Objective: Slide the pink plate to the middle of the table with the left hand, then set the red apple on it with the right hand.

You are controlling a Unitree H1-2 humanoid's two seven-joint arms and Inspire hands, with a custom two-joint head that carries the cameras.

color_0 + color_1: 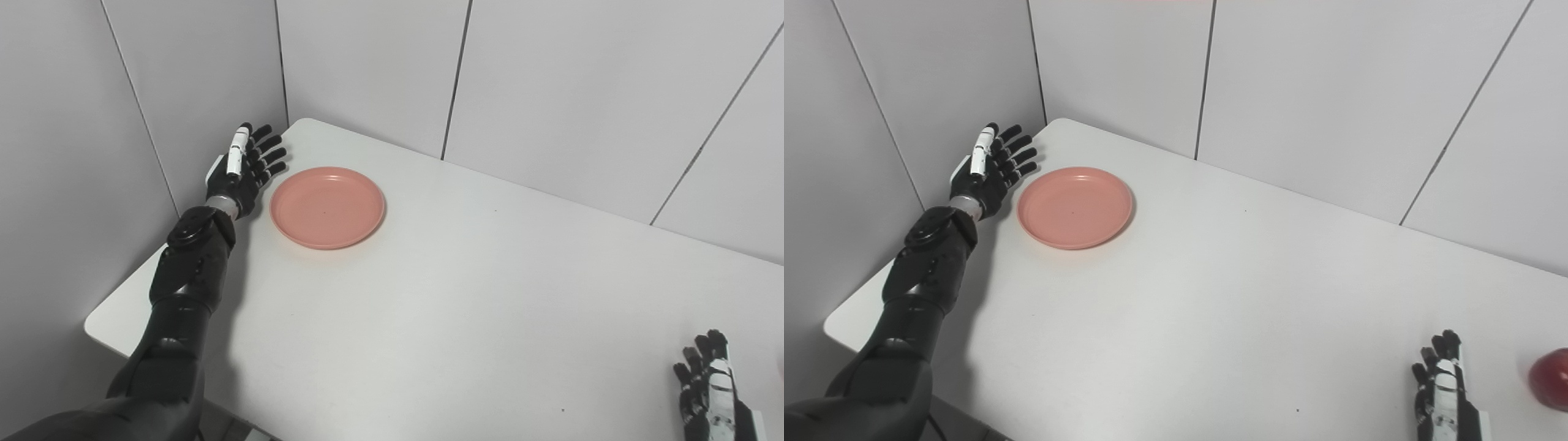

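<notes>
Low right hand (1442, 392) waits, fingers apart; spread left hand (245, 168), empty, seemingly just beside round pink plastic plate (327, 207), should push its rim squarely, sliding it flat.

I face a white surface (465, 294) with rounded corners, set at an angle into a corner of the room. Pale grey wall panels (551, 86) split by thin dark seams stand on the left and far sides. The light is soft and even, throwing faint shadows.
</notes>
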